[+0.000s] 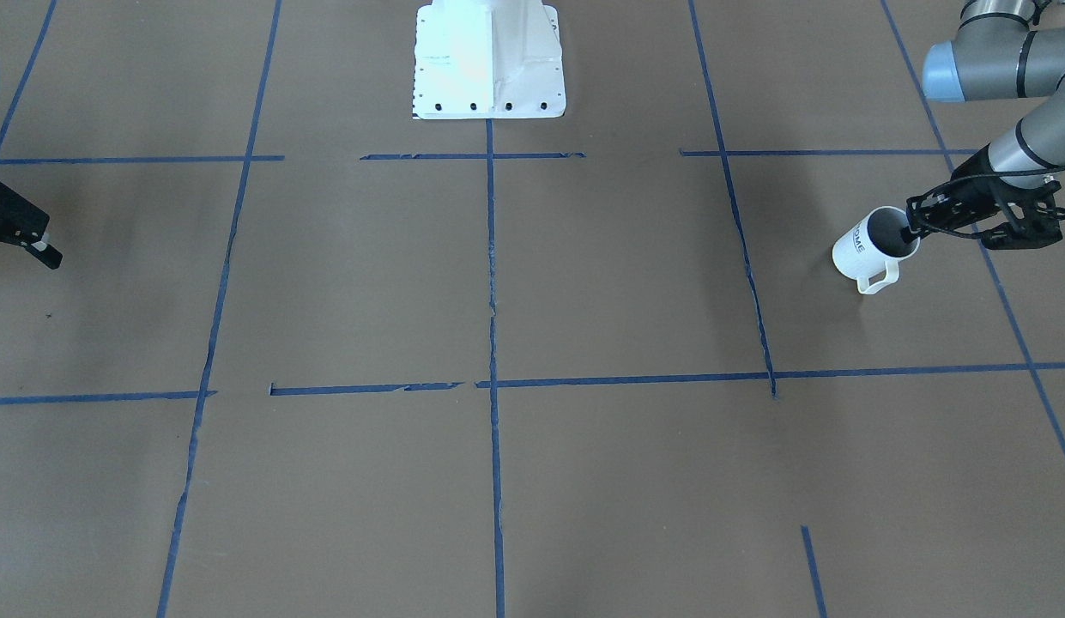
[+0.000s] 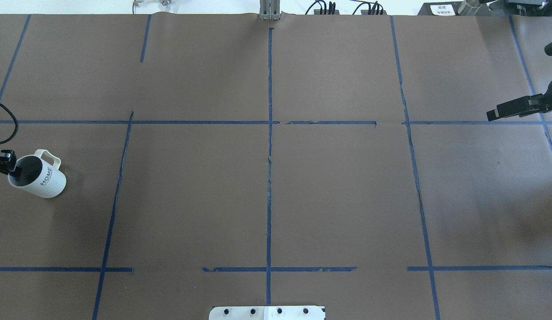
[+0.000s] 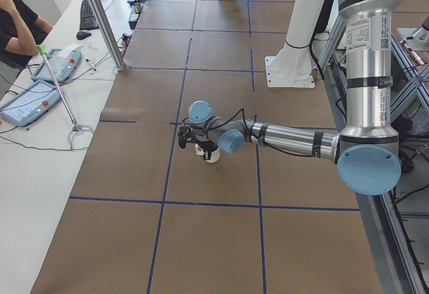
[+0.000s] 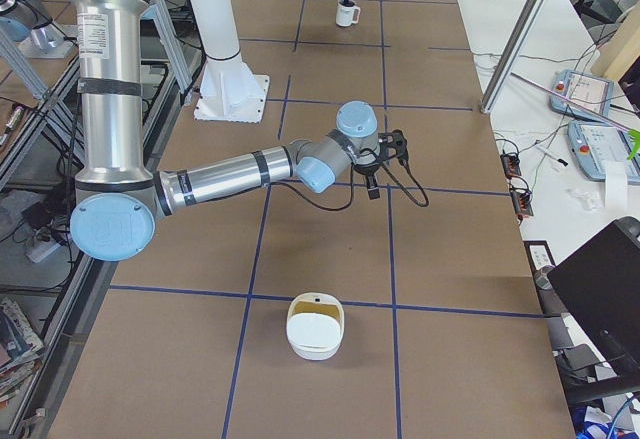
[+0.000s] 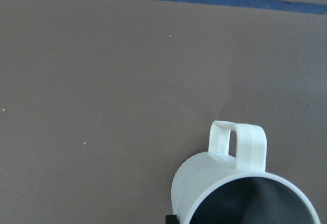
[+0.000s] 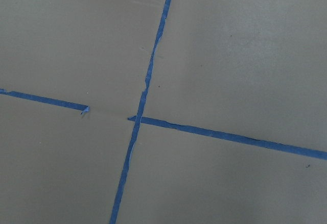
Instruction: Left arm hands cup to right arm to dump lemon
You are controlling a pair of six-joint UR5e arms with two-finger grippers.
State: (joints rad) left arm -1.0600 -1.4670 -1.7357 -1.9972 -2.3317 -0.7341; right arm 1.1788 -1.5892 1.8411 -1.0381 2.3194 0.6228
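The white cup (image 1: 858, 251) with "HOME" lettering stands on the brown table at my left side, handle facing the operators. It also shows in the overhead view (image 2: 45, 181) and the left wrist view (image 5: 214, 183). My left gripper (image 1: 912, 230) is at its rim, one finger inside the dark mouth and one outside, shut on the wall. The lemon is hidden; what I see of the cup's inside is dark. My right gripper (image 1: 30, 245) hangs empty over the far right side of the table (image 2: 494, 115), its fingers spread.
A white rounded container (image 4: 315, 329) sits on the table beyond my right arm, near that end. The robot's white base plate (image 1: 489, 81) is at the middle of my side. Blue tape lines (image 1: 491, 300) divide the table into squares.
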